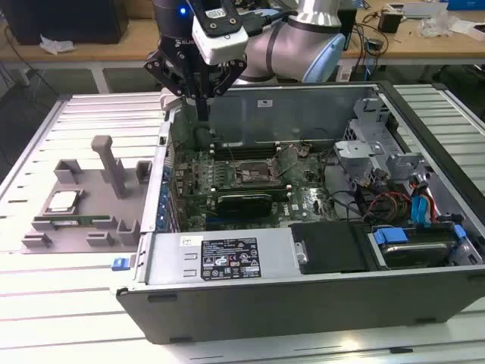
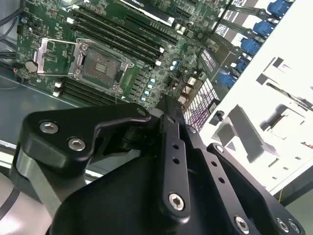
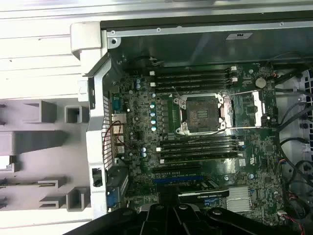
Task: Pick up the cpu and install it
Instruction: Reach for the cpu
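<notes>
**Desk:** What's the gripper doing?

**Me:** I have the gripper hanging fingers-down above the open computer case, close to its side wall. The fingers look pressed together and I see nothing held between them.

**Desk:** What's nearest below it?

**Me:** The motherboard. A little further into the case from the fingertips is the socket, with its metal frame swung open and nothing seated in it.

**Desk:** And the cpu?

**Me:** Outside the case, beyond that wall and well apart from the gripper. The cpu lies flat, silver top up, in a recess of the grey tray. A memory stick lies just beside it, on the side away from the gripper.

**Desk:** How will it handle?

**Me:** I'd judge it light, stiff and thin. The metal top looks slick and the underside contacts are likely delicate. I'd take it by two opposite edges at the green rim and keep it level. Lying in a recess, it leaves little edge to catch.
</notes>
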Tool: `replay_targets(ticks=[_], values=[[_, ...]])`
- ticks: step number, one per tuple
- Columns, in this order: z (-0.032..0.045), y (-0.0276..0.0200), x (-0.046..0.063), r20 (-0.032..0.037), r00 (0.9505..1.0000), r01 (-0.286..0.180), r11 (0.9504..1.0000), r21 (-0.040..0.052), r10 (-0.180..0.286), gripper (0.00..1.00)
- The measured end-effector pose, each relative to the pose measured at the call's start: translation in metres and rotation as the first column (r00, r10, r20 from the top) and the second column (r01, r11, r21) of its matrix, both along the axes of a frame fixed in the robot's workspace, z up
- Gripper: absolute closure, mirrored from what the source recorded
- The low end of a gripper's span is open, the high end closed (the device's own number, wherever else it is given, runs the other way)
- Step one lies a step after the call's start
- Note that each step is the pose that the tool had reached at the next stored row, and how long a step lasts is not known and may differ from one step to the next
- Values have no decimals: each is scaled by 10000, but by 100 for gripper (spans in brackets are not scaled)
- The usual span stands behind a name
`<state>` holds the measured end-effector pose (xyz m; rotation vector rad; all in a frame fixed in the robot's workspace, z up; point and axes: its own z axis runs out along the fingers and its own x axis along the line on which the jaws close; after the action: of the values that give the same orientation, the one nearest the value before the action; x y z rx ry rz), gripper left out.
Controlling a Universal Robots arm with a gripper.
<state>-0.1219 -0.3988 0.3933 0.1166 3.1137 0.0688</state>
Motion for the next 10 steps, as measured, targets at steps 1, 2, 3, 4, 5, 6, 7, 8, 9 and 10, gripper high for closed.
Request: replay_targets(ticks=[1, 2, 3, 4, 5, 6, 7, 8, 9, 10], values=[[0, 0, 0, 0, 10000, 0, 10000, 0, 0, 89], [0, 0, 0, 0, 10000, 0, 10000, 0, 0, 89], [0, 0, 0, 0, 10000, 0, 10000, 0, 0, 89], [0, 0, 0, 0, 10000, 0, 10000, 0, 0, 89], [0, 0, 0, 0, 10000, 0, 10000, 0, 0, 89], [0, 0, 0, 0, 10000, 0, 10000, 0, 0, 89], [0, 0, 0, 0, 10000, 0, 10000, 0, 0, 89], [0, 0, 0, 0, 10000, 0, 10000, 0, 0, 89], [0, 0, 0, 0, 10000, 0, 10000, 1, 0, 89], [0, 0, 0, 0, 10000, 0, 10000, 0, 0, 89]])
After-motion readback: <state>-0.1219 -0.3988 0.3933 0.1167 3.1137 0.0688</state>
